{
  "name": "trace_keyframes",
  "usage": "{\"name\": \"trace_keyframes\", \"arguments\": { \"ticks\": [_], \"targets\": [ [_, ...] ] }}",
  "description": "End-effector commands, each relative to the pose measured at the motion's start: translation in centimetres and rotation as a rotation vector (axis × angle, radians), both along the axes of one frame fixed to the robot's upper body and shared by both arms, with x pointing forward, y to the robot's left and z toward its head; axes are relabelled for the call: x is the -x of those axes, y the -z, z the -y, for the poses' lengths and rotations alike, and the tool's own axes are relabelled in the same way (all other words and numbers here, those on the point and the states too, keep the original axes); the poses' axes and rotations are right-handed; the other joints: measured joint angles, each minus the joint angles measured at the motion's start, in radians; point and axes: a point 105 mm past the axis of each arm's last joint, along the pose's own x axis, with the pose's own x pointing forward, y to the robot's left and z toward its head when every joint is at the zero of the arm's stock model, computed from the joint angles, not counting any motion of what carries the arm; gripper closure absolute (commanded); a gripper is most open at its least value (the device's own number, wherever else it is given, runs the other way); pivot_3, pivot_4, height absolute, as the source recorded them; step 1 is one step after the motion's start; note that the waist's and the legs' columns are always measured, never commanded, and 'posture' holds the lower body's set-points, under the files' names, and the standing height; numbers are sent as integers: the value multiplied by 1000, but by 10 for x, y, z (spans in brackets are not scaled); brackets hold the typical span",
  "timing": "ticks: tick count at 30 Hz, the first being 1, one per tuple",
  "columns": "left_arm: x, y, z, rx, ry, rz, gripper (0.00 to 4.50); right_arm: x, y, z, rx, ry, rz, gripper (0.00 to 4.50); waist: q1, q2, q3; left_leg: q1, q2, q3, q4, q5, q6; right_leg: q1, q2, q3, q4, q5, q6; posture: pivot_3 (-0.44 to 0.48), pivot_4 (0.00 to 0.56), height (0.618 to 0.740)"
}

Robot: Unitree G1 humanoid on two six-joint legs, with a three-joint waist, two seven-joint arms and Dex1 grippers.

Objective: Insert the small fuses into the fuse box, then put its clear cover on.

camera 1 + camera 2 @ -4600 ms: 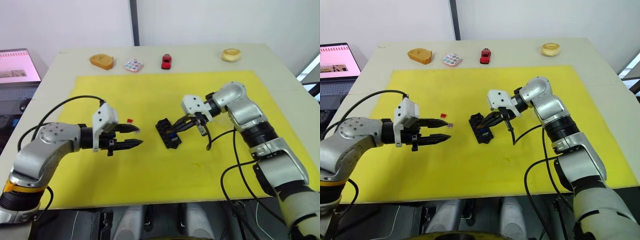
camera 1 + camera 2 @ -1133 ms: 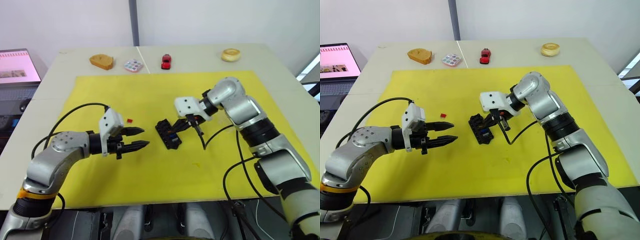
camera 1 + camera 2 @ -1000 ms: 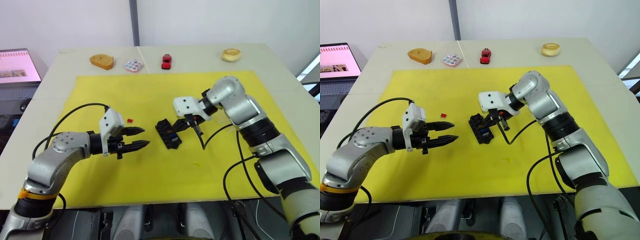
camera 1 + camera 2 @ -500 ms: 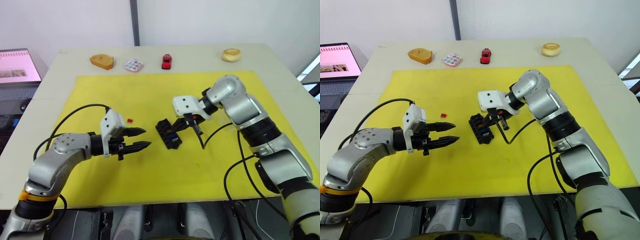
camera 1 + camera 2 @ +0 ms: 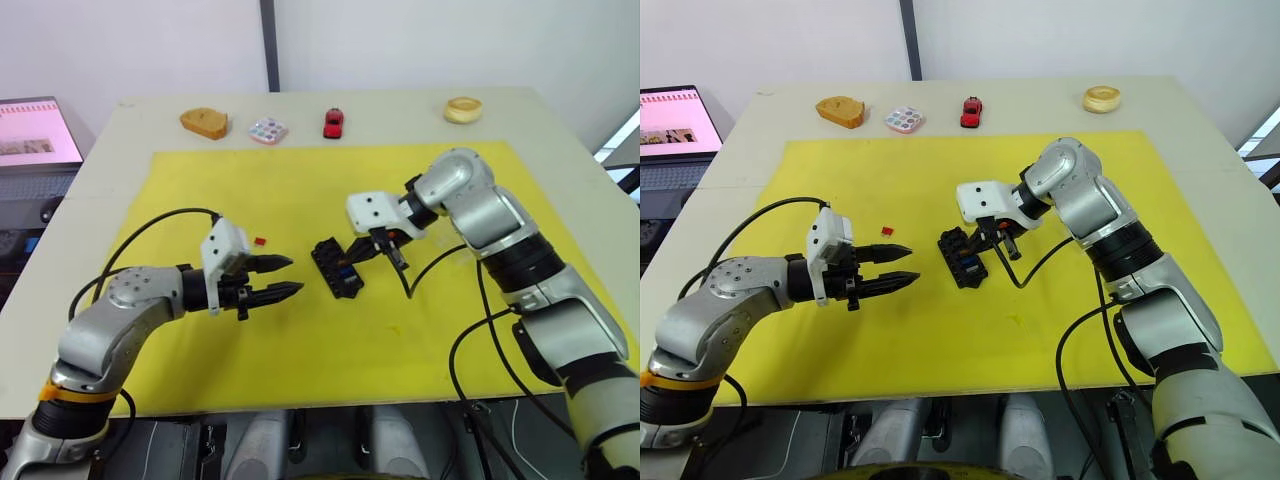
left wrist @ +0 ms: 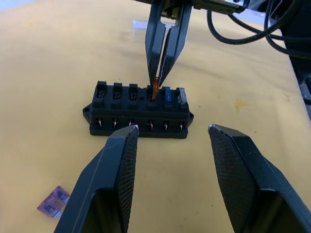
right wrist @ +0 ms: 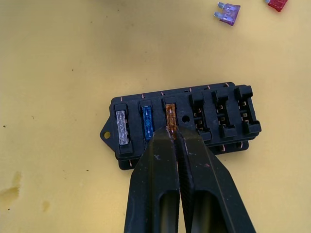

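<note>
Amber fuse (image 7: pixel 170 115) pinched in right gripper (image 7: pixel 173 137), seated in third slot of fuse box (image 7: pixel 181 125) mid-mat, beside blue fuse (image 7: pixel 147 122) and grey fuse (image 7: pixel 122 127). Left gripper (image 6: pixel 171 130) partly open, facing box. Purple fuse (image 7: pixel 227 12) loose nearby.

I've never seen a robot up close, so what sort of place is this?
Probably a robotics test lab: a plain table with a yellow work mat, assorted trial items such as a toy car along its back edge, and a monitor alongside.
</note>
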Motion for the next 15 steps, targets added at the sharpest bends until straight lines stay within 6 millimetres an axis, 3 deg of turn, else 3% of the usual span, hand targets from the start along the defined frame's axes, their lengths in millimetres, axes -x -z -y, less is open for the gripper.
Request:
{"name": "trace_keyframes", "arguments": {
  "ticks": [1, 15],
  "targets": [
    [4, -9, 3, 12, 16, 41, 2082, -3, -10, -5, 5, -6, 47, 4500, 0, 0, 0, 0, 0, 0, 0, 0, 0, 0, 0, 0, 0, 0, 0, 0, 150, 740],
    [3, -8, 8, 43, 10, 40, 2082, -2, -10, -9, 42, 3, 47, 4500, 0, 0, 0, 0, 0, 0, 0, 0, 0, 0, 0, 0, 0, 0, 0, 0, 150, 740]
  ]
}}
